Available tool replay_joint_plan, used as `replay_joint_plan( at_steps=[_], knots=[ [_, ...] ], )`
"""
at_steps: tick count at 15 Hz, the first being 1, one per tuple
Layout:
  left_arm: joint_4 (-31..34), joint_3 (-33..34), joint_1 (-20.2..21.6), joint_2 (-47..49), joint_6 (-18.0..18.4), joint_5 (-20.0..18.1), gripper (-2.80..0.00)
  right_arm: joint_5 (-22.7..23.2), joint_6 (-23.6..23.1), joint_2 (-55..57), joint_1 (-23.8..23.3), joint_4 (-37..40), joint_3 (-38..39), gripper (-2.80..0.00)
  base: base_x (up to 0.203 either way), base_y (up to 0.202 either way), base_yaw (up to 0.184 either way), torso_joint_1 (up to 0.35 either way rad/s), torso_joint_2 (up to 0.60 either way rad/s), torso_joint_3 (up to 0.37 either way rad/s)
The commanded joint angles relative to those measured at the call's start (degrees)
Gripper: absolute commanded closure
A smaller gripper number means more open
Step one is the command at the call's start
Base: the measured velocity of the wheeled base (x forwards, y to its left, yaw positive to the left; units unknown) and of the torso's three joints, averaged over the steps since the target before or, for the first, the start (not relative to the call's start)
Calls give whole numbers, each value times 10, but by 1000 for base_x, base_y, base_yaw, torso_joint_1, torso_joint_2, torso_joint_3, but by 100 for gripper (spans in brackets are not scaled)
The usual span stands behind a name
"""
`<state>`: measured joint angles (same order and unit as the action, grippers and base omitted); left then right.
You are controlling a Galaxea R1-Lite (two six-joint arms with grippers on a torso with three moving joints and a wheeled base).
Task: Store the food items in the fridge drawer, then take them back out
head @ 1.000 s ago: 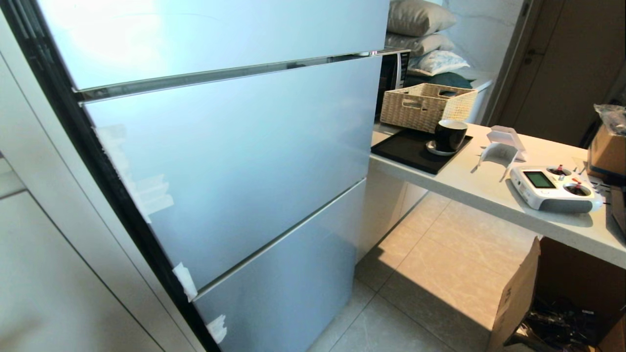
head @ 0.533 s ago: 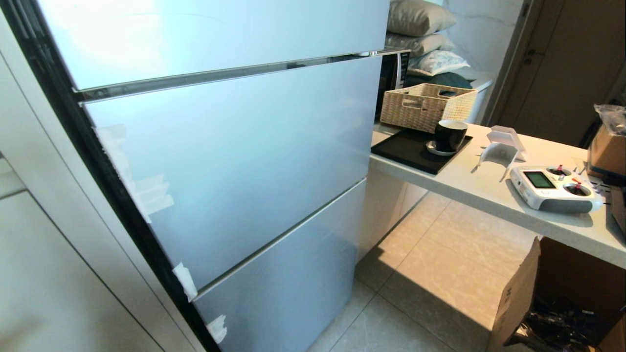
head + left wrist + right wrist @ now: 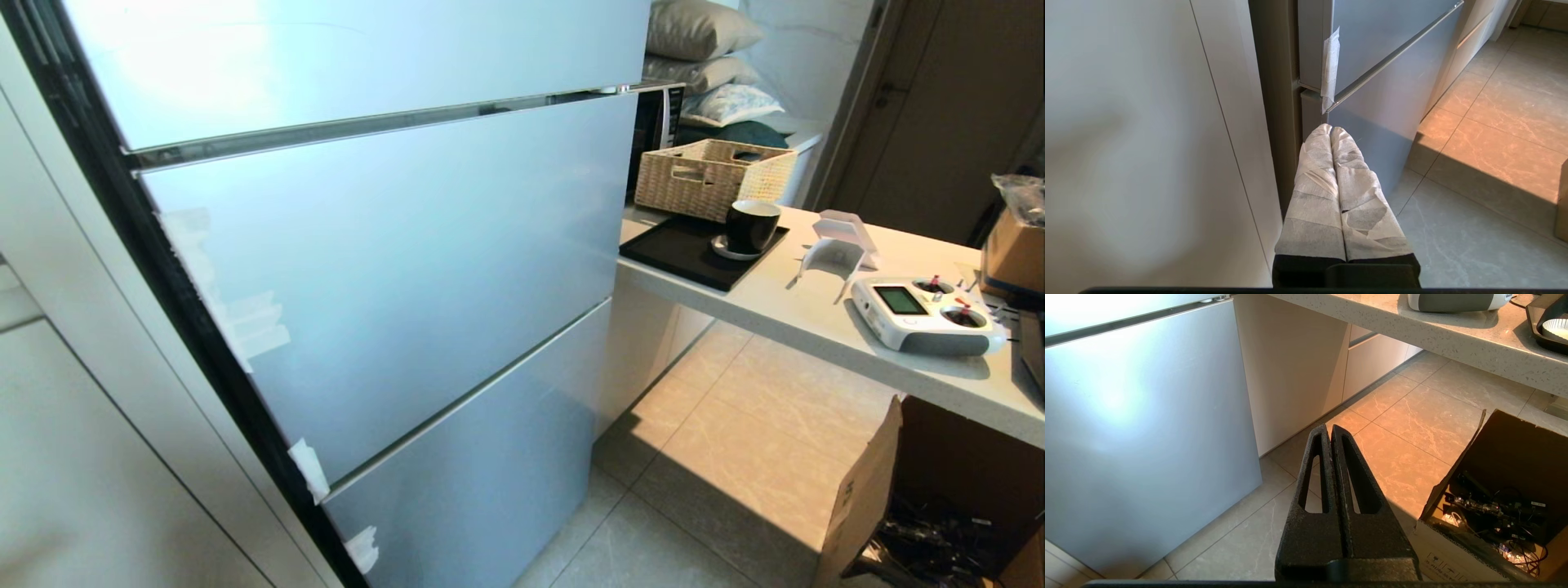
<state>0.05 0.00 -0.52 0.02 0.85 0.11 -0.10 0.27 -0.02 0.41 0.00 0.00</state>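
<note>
The fridge point(image 3: 384, 269) fills the left of the head view, all its pale-blue fronts closed, so the drawer and the food items are out of sight. The left gripper point(image 3: 1331, 130), wrapped in white tape, has its fingers pressed together, empty, near the fridge's bottom left corner by a tape strip point(image 3: 1329, 67). The right gripper point(image 3: 1330, 428), black, is also pressed together and empty, over the floor point(image 3: 1404, 416) beside the fridge. On the counter point(image 3: 800, 318), from its left end: basket point(image 3: 713, 176), tray point(image 3: 694, 249) with a cup point(image 3: 751, 225), then a remote point(image 3: 927, 314). A cardboard box point(image 3: 865, 490) stands under the counter's right end.
</note>
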Motion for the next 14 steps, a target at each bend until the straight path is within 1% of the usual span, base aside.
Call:
replay_joint_plan(
  at_steps=[1,2,3,4,6,7,8,10,12,14],
  knots=[
    [-19,-17,0,0,19,0,0,0,0,1,0,1,0,0,0,0,0,0,0,0],
    [-25,-43,0,4,14,-5,0,0,0,1,0,1,0,0,0,0,0,0,0,0],
    [-27,-76,0,22,0,-10,0,0,0,1,0,1,0,0,0,0,0,0,0,0],
    [-30,-106,0,61,-26,-14,0,0,0,1,0,1,0,0,0,0,0,0,0,0],
    [-39,-160,-3,165,-101,-18,0,0,0,1,0,1,0,0,0,0,0,0,0,0],
    [-54,-179,-5,222,-142,-19,0,0,0,1,0,1,0,0,0,0,0,0,0,0],
    [-86,-192,-6,281,-178,-20,0,0,0,1,0,1,0,0,0,0,0,0,0,0],
    [-188,-208,-7,391,-233,-19,0,0,0,1,0,1,0,0,0,0,0,0,0,0],
    [-279,-219,-8,482,-265,-18,0,0,0,1,0,1,0,0,0,0,0,0,0,0],
    [-359,-230,-8,559,-282,-16,0,0,0,1,0,1,0,0,0,0,0,0,0,0]
  ],
)
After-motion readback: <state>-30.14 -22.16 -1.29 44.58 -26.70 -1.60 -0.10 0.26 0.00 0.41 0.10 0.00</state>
